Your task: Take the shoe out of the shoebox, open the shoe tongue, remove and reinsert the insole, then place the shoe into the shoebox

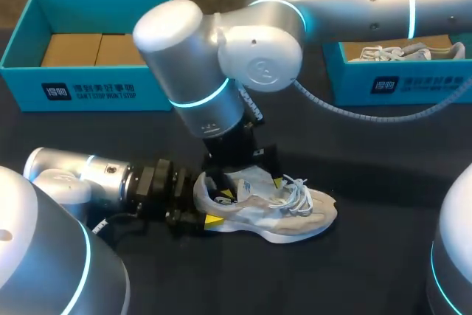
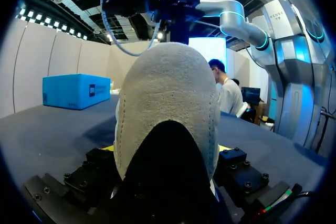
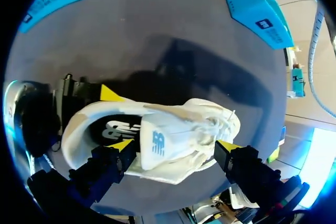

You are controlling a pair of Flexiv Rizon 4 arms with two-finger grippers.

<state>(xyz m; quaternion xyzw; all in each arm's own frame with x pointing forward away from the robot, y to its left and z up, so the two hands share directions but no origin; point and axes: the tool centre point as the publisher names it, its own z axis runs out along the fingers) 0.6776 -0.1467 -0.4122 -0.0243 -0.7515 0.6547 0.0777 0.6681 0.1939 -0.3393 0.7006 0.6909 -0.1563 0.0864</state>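
A white and grey sneaker point(image 1: 295, 212) lies upright on the dark table, toe pointing right. My left gripper point(image 1: 219, 208) comes in low from the left and is shut on the sneaker's heel point(image 2: 168, 103), one yellow-tipped finger point(image 3: 110, 94) on each side. My right gripper point(image 1: 251, 180) hangs straight above the sneaker point(image 3: 178, 129). It point(image 3: 176, 145) is open, one fingertip beside the collar opening and the other by the laces, with the tongue between them. The insole's logo shows inside the opening.
An open blue shoebox point(image 1: 88, 82) with a bare cardboard floor stands at the back left. A second blue shoebox point(image 1: 398, 82) at the back right holds another pale sneaker point(image 1: 413, 51). My right arm spans the table's middle above the sneaker.
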